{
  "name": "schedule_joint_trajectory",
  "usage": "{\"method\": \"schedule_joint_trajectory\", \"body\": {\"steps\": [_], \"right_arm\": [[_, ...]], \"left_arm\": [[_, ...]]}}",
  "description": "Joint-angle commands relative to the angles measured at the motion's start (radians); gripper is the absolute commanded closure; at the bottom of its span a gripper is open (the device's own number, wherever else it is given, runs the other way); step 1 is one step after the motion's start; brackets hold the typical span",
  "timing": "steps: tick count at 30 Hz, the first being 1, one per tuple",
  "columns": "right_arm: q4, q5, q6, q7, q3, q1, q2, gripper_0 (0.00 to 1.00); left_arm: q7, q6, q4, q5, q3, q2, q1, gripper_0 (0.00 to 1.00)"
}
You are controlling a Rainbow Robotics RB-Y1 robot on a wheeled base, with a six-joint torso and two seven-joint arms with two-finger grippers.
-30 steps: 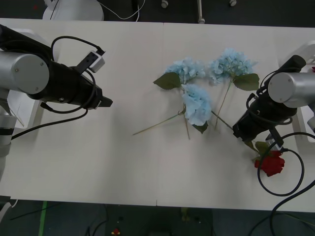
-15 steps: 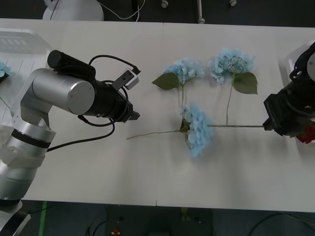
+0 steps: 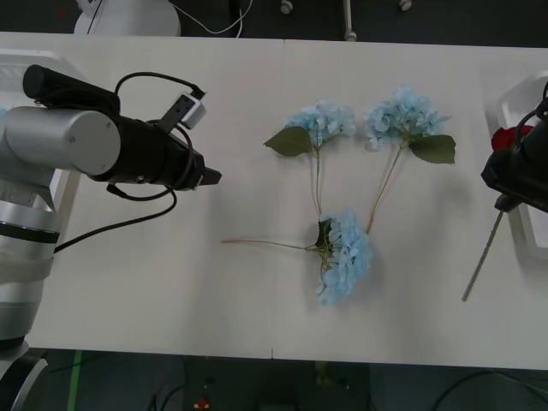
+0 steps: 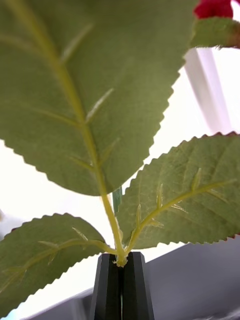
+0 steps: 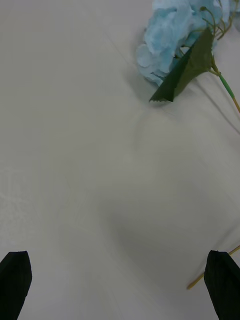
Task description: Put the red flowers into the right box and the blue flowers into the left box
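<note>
Nearest the robot, a blue flower [image 3: 345,256] lay on the white table [image 3: 171,282], its stem running left; since half a second earlier its head had shifted slightly right and down. At the right edge the right gripper [image 4: 121,280] was clamped shut on the stem of a red flower [image 3: 509,137], the black fingers [image 4: 107,287] pinching just below three serrated green leaves [image 4: 95,90]. In that half second it had risen and moved back, so that the red head, earlier hidden low beside the gripper, now sat over the rim of the right box [image 3: 524,214], while the stem [image 3: 481,257] hung down and left over the table instead of lying flat across it. On the left, the left gripper [image 3: 212,176] hovered over bare table with its fingers [image 5: 15,285] spread wide and nothing between them; it had drawn back left and slightly farther from the robot. Farther off, two more blue flowers [image 3: 321,120] [image 3: 402,113] lay side by side with broad leaves, almost unchanged, though the right one's stem now slanted. A corner of the left box [image 3: 26,62] showed at the far left edge.
</note>
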Motion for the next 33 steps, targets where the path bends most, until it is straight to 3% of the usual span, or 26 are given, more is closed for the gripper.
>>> {"method": "schedule_joint_trajectory", "body": {"steps": [1,4,10,16,23,33], "right_arm": [[0.104,0.031,-0.007,0.181,-0.031,-0.104,-0.054,1.0],[0.124,0.098,-0.088,0.405,-0.066,-0.089,-0.059,1.0],[0.201,0.164,-0.267,0.567,-0.081,-0.085,-0.057,1.0],[0.275,0.322,-0.482,0.713,-0.081,-0.082,-0.059,1.0],[0.33,0.476,-0.528,0.859,-0.08,-0.081,-0.057,1.0],[0.457,0.698,-0.648,0.971,-0.014,-0.078,-0.046,1.0]], "left_arm": [[-0.055,0.02,-0.016,0.067,0.101,0.016,0.003,0.0],[-0.053,0.016,-0.016,0.091,0.11,0.032,0.003,0.0],[-0.055,0.001,-0.014,0.145,0.113,0.065,0.004,0.0],[-0.075,-0.06,-0.016,0.33,0.084,0.141,0.023,0.0],[-0.218,-0.212,-0.016,0.573,0.0,0.258,0.079,0.0],[-0.439,-0.24,-0.017,0.834,-0.039,0.358,0.107,0.0]]}}
